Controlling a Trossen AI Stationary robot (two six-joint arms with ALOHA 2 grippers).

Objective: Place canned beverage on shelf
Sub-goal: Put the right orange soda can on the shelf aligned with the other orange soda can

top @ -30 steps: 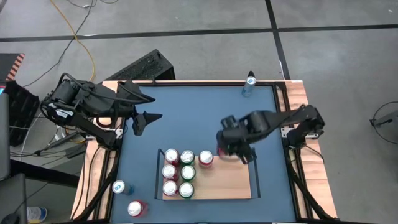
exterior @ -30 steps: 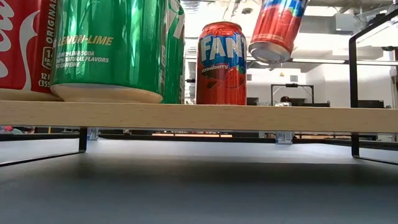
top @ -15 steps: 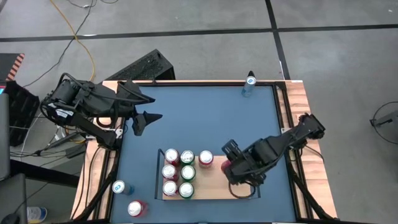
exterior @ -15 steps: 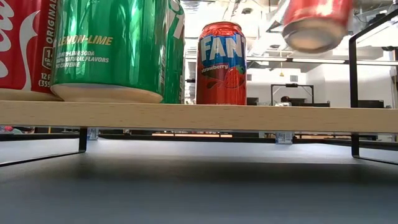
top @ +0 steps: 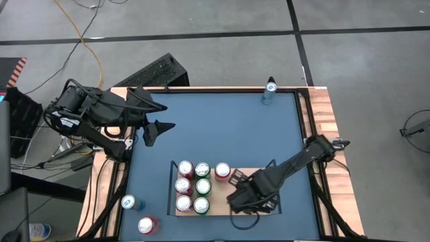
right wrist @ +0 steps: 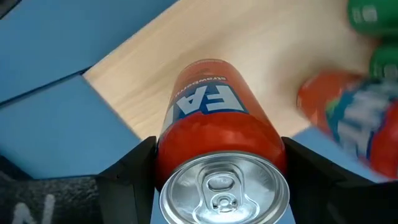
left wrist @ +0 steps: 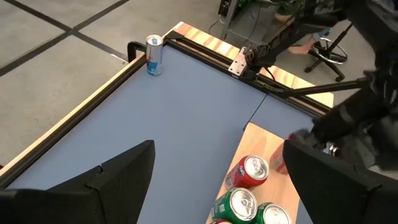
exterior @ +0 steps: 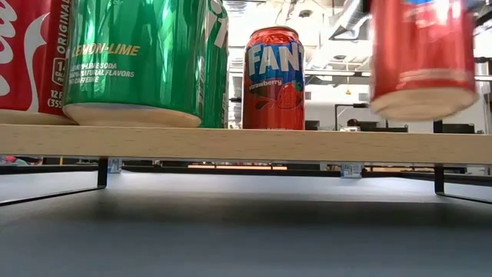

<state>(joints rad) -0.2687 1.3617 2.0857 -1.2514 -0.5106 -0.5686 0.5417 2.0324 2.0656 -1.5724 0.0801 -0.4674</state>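
High view: worktop (top: 215,128), shelf (top: 259,202), right end effector (top: 243,199) carrying a can over the board.
Right end effector's fingers clamp a red strawberry Fanta can (right wrist: 217,134), upright, hanging just above the shelf, bottom not yet touching wood in the low view. Seven cans already stand on the shelf; nearest is another Fanta can (exterior: 274,77). Risk: release before contact drops and topples it; sideways drift knocks the neighbour. Left end effector (top: 156,115) waits wide open, empty, well apart.

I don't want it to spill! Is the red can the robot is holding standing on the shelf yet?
Not yet. The red Fanta can hangs upright with a gap above the shelf.
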